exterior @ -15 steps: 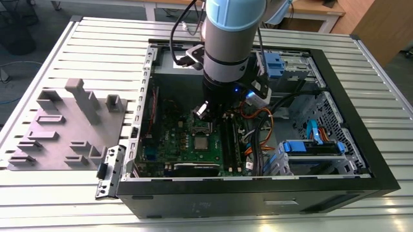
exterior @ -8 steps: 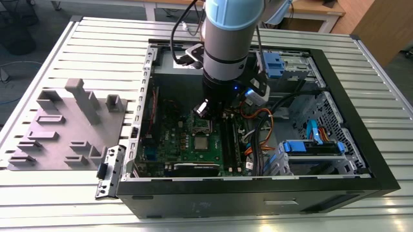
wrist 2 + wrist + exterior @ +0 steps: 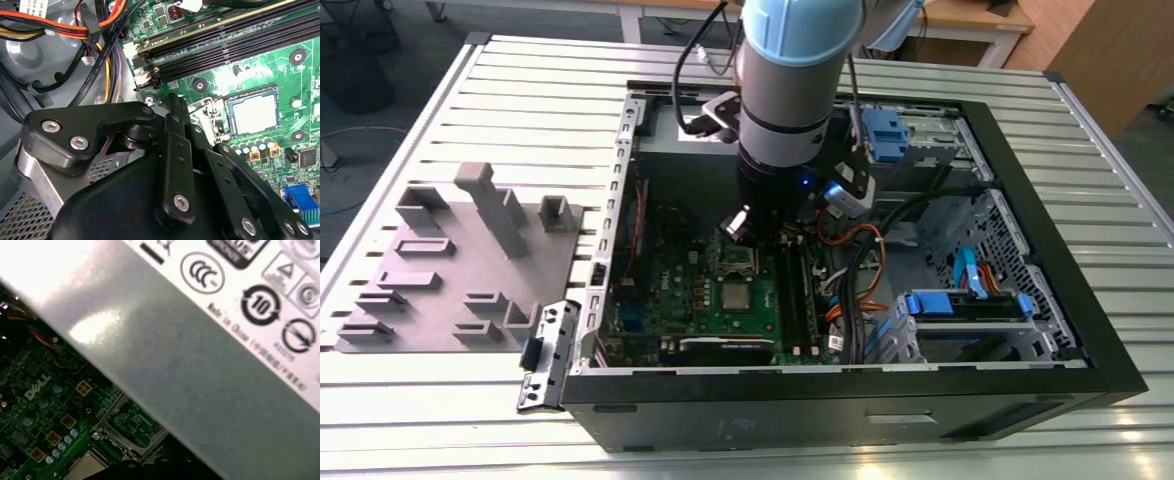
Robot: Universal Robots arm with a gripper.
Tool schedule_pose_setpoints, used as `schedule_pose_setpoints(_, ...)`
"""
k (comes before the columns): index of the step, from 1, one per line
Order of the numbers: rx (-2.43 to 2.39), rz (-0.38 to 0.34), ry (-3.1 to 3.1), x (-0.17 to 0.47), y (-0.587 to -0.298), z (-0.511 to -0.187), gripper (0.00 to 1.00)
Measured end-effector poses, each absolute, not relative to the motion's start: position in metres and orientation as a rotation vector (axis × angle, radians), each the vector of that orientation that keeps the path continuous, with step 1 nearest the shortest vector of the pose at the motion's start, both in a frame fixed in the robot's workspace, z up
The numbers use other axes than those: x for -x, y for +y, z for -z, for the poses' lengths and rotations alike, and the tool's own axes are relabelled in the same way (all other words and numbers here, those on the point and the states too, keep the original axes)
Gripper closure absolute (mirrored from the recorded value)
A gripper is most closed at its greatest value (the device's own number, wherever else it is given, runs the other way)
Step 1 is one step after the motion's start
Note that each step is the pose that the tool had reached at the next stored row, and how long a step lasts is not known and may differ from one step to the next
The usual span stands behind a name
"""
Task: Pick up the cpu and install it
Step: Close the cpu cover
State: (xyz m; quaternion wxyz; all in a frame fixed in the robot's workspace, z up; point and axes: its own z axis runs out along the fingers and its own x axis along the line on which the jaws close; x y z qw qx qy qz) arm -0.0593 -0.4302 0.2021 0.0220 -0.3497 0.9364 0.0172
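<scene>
The cpu (image 3: 736, 297) is a small pale silver square lying flat in its socket on the green motherboard (image 3: 680, 285) inside the open computer case. In the second wrist view the cpu (image 3: 255, 114) sits inside a dark socket border, and the shiny metal socket frame (image 3: 210, 117) stands swung up beside it. A corner of the cpu (image 3: 87, 467) also appears in the first wrist view. My gripper (image 3: 736, 228) hangs over the board just beyond the socket frame (image 3: 736, 262), not touching the cpu. Its black linkage (image 3: 172, 150) covers the near part of the second wrist view.
A grey box with a white label (image 3: 200, 365) looms close to the wrist. Black memory slots (image 3: 225, 45) and bundled coloured cables (image 3: 100, 30) flank the socket. Blue drive brackets (image 3: 961, 303) sit at the exterior view's right. A grey fixture block (image 3: 467, 260) lies outside the case.
</scene>
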Motion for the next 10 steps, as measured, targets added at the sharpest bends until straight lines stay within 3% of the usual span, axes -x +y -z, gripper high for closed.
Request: schedule_pose_setpoints(10, 1.084, -0.053, 2.902, 0.0601, -0.4302, -0.1986, 0.89)
